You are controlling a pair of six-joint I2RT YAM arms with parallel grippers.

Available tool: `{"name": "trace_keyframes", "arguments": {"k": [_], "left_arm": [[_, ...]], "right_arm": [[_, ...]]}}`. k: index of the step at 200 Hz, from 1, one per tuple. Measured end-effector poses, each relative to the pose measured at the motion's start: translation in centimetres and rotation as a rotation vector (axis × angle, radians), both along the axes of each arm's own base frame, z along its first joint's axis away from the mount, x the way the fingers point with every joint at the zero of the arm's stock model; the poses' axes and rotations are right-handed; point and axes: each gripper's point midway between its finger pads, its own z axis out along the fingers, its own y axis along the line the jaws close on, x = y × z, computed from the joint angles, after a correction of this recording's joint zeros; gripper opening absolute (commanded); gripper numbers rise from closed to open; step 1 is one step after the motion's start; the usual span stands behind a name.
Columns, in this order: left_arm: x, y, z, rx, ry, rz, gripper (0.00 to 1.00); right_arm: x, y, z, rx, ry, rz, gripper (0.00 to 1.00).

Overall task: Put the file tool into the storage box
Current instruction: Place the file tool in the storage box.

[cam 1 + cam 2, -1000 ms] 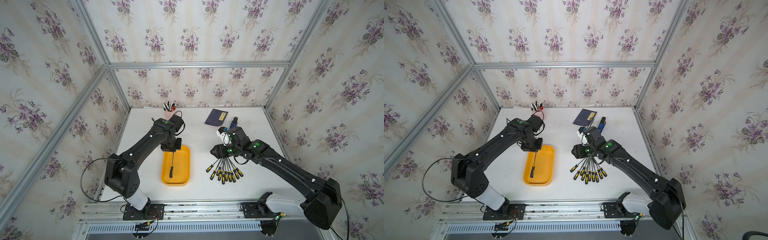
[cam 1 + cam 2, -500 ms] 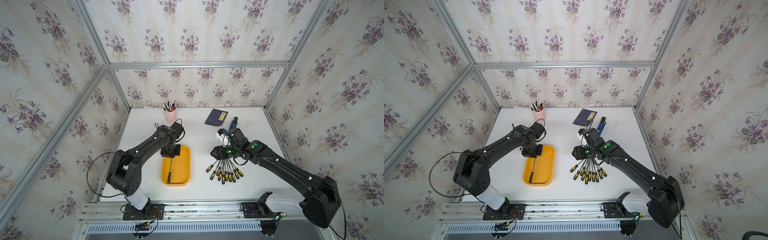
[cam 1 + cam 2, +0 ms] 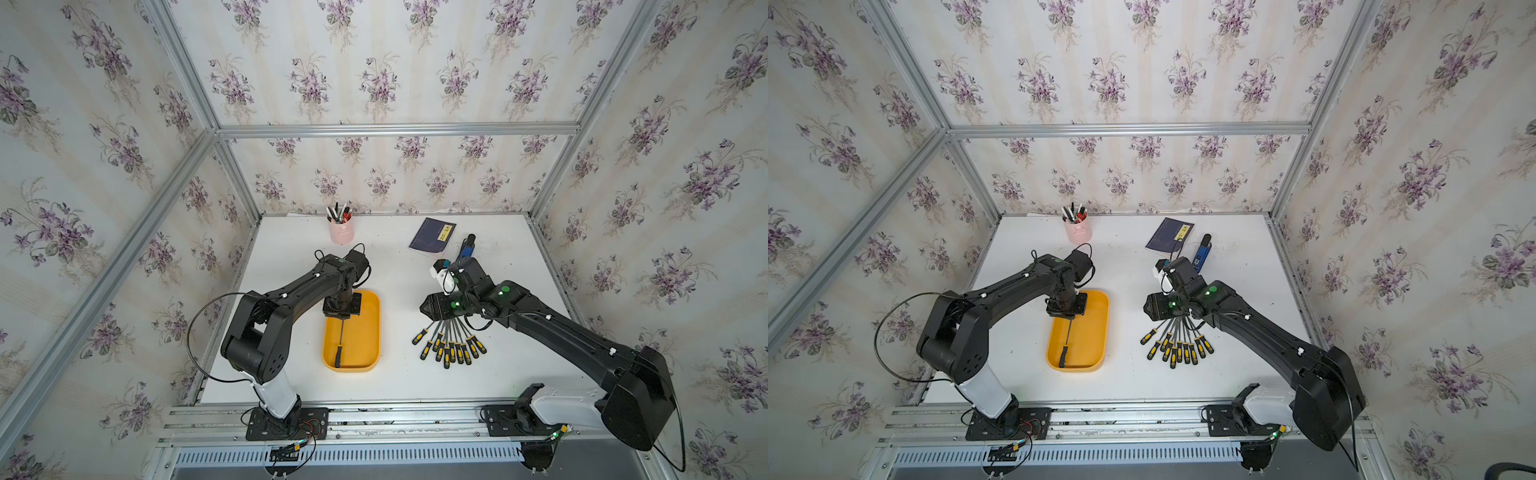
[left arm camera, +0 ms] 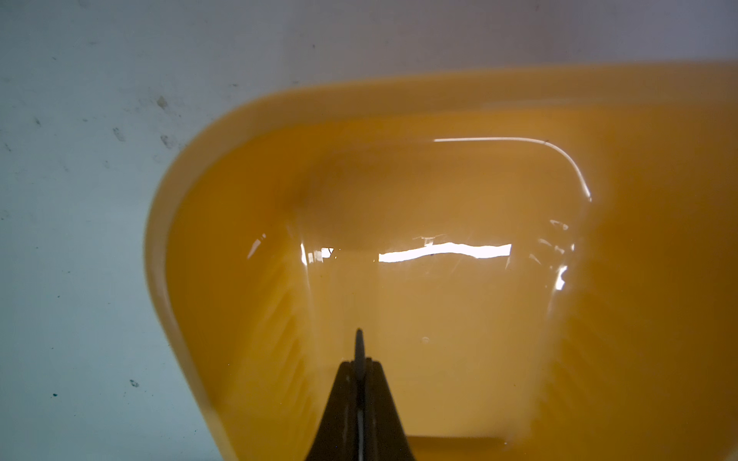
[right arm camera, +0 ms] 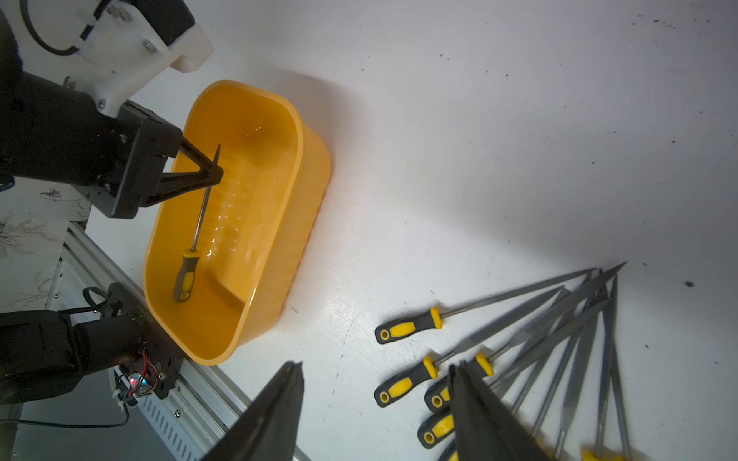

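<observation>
1. One file (image 5: pixel 200 223) is in my left hand (image 5: pixel 213 175), which is clenched on the bare metal shank close to its tip. The yellow-and-black handle hangs low inside the storage box (image 5: pixel 315 171).
2. The file slants with its handle toward the box's near end. I cannot tell whether the handle touches the floor.
3. The orange-yellow box sits on the white tabletop (image 3: pixel 395 382) between my two arms.
4. My right hand (image 5: pixel 375 365) is released, its jaws standing well apart. It hovers above a fan of files (image 3: pixel 451 345) lying on the tabletop near the box.
5. At the back stand a pink pen cup (image 3: pixel 341 232) and a dark blue booklet (image 3: pixel 432 235). The writing on the booklet's yellow label (image 3: pixel 447 228) is too small for me to read.
</observation>
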Motion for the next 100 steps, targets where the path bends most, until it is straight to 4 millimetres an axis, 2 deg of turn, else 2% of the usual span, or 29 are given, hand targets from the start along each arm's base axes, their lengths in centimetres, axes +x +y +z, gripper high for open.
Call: {"name": "trace_keyframes", "arguments": {"k": [100], "left_arm": [[-0.3, 0.7, -1.9, 0.035, 0.031, 0.005, 0.0]], "right_arm": [[-0.8, -0.6, -2.1, -0.018, 0.041, -0.019, 0.63]]}}
